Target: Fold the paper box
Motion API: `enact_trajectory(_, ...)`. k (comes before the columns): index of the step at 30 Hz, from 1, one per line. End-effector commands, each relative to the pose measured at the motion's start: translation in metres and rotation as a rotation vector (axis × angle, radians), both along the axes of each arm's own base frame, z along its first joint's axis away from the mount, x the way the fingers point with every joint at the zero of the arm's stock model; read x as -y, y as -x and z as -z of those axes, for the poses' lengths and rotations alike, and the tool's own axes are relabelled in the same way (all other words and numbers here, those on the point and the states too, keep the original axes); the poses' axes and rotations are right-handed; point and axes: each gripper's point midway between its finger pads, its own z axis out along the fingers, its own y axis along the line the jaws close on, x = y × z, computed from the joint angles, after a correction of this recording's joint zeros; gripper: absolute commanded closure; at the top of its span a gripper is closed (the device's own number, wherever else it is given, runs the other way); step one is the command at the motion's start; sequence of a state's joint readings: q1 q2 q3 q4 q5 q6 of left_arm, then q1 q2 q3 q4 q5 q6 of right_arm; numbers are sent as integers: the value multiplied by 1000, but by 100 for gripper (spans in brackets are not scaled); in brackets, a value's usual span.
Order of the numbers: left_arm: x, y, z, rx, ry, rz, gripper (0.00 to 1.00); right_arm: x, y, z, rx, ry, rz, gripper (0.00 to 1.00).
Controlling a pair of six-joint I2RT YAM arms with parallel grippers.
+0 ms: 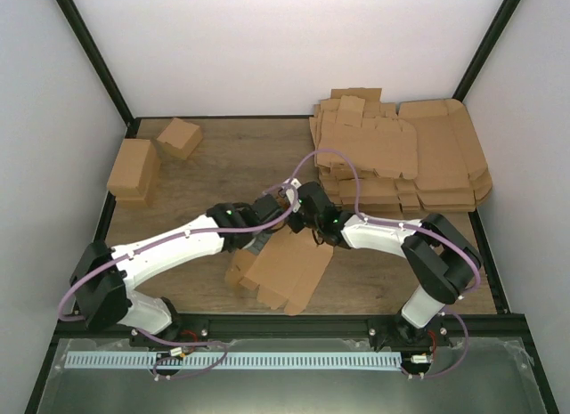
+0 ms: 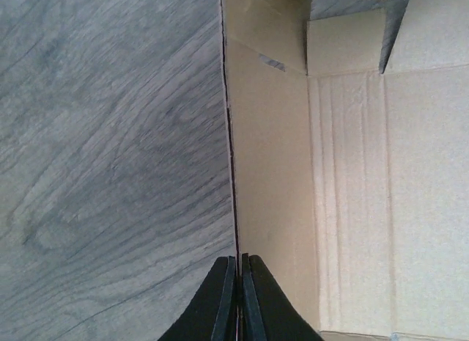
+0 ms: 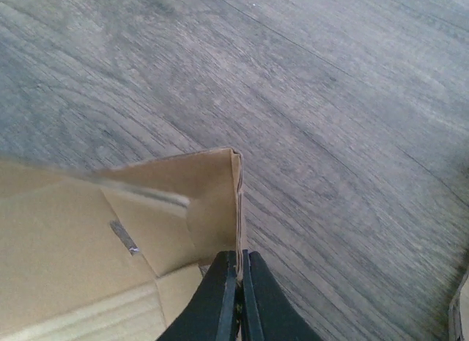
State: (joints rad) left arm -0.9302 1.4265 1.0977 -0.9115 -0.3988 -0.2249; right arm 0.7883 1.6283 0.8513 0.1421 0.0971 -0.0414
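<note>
The paper box (image 1: 287,270) is a brown die-cut cardboard piece lying near the table's front middle, partly folded, with flaps hanging toward the front edge. My left gripper (image 1: 264,240) sits at its far left edge. In the left wrist view the jaws (image 2: 239,262) are shut on a thin upright side wall of the paper box (image 2: 352,194). My right gripper (image 1: 313,238) is at the far right edge. In the right wrist view it (image 3: 239,257) is shut on the edge of a raised corner flap of the paper box (image 3: 73,231).
A big heap of flat brown cardboard sheets (image 1: 401,156) fills the back right. Two folded brown cartons (image 1: 134,169) (image 1: 179,137) stand at the back left. The wooden table (image 1: 232,165) is fenced by black frame posts and white walls.
</note>
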Motion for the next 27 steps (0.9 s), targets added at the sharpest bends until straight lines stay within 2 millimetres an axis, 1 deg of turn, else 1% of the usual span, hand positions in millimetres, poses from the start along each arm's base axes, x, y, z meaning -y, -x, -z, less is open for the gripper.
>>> enact_trajectory(1, 17, -2, -9, 94, -40, -13, 96, -5, 2, -21, -50, -85, 31, 99)
enact_trajectory(4, 27, 4, -9, 148, -87, 10, 96, -3, 7, -21, -65, -102, 37, 99)
enact_trajectory(8, 33, 9, -5, 186, -145, 33, 96, 9, 13, -11, -45, -88, 47, 99)
enact_trajectory(13, 31, 9, -6, 268, -258, 46, 96, 28, 14, -7, -4, -79, 67, 99)
enact_trajectory(16, 27, 5, -4, 290, -307, 45, 96, 39, 13, -11, -15, -114, 68, 99)
enact_trajectory(17, 27, 4, -4, 300, -322, 47, 96, 45, 16, -14, -20, -117, 71, 99)
enact_trajectory(22, 32, 1, -6, 303, -320, 54, 96, 49, 33, -14, -108, -141, 73, 99)
enact_trajectory(27, 39, 1, -5, 299, -324, 68, 96, 45, 50, -4, -172, -169, 83, 99)
